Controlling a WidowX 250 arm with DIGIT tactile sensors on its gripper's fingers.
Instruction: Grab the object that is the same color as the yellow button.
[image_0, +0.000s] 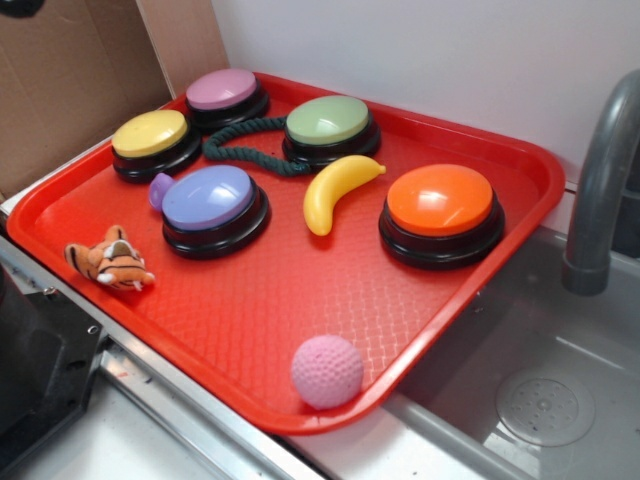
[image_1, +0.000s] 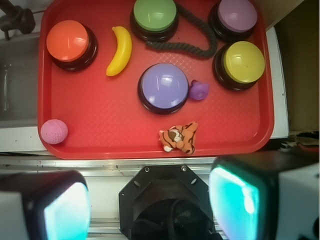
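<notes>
Red tray (image_0: 480, 290) beside a grey sink (image_0: 545, 400) — white wall (image_0: 430, 50) behind.

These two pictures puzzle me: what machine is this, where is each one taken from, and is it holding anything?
It is a small robot arm with a two-fingered gripper. The exterior picture comes from a camera beside the scene; the arm itself is not in it. The wrist picture comes from a camera on the arm, looking straight down; the two blurry pale blocks at the bottom are the gripper's fingers, spread open and holding nothing.

Below lies a red tray next to a toy sink. On it sit five dome buttons: yellow button, pink, green, purple and orange. There is also a toy banana, a dark green rope, a plush tiger, a pink ball and a small purple toy. The banana matches the yellow button, and lies untouched between the green and orange buttons.
</notes>
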